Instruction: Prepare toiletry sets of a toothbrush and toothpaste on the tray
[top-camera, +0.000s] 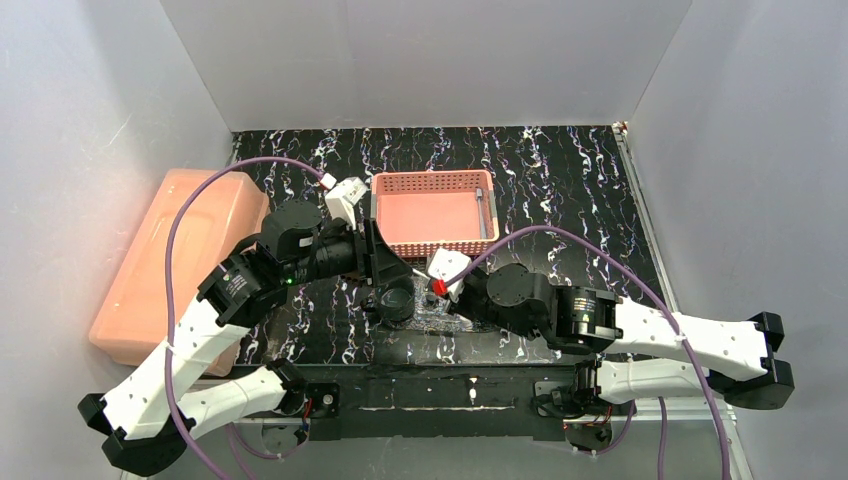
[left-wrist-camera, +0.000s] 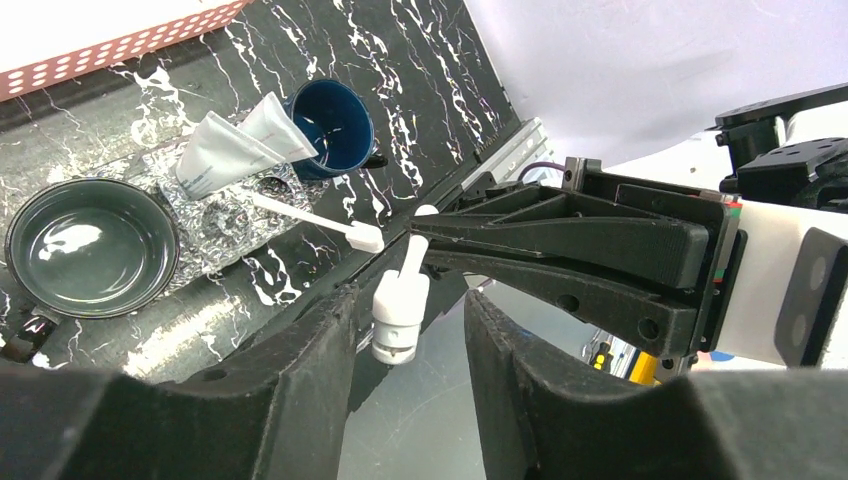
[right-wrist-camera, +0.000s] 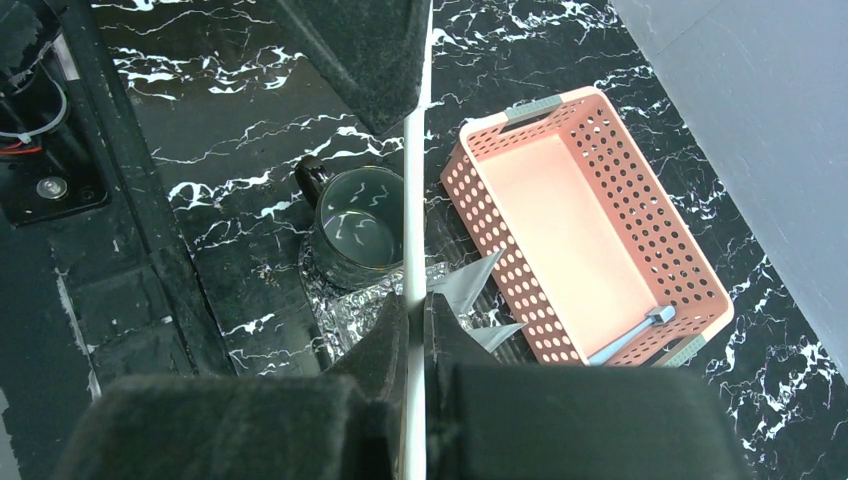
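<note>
My right gripper (right-wrist-camera: 415, 305) is shut on the thin handle of a white toothbrush (right-wrist-camera: 415, 190), holding it in the air above the tray. In the left wrist view the brush's thick white end (left-wrist-camera: 400, 312) hangs between the fingers of my left gripper (left-wrist-camera: 425, 330). These stand apart, with a clear gap on one side of it. A second white toothbrush (left-wrist-camera: 310, 218) lies on the glittery tray (left-wrist-camera: 225, 225). Two grey toothpaste tubes (left-wrist-camera: 235, 145) lean out of a dark blue cup (left-wrist-camera: 340, 125) beside it.
A grey-green cup (left-wrist-camera: 90, 245) stands at the tray's other end. The pink perforated basket (top-camera: 430, 210) sits behind, with a grey toothbrush (right-wrist-camera: 630, 335) inside. A big salmon box (top-camera: 180, 260) lies at the left edge. Both arms meet over the tray (top-camera: 435, 318).
</note>
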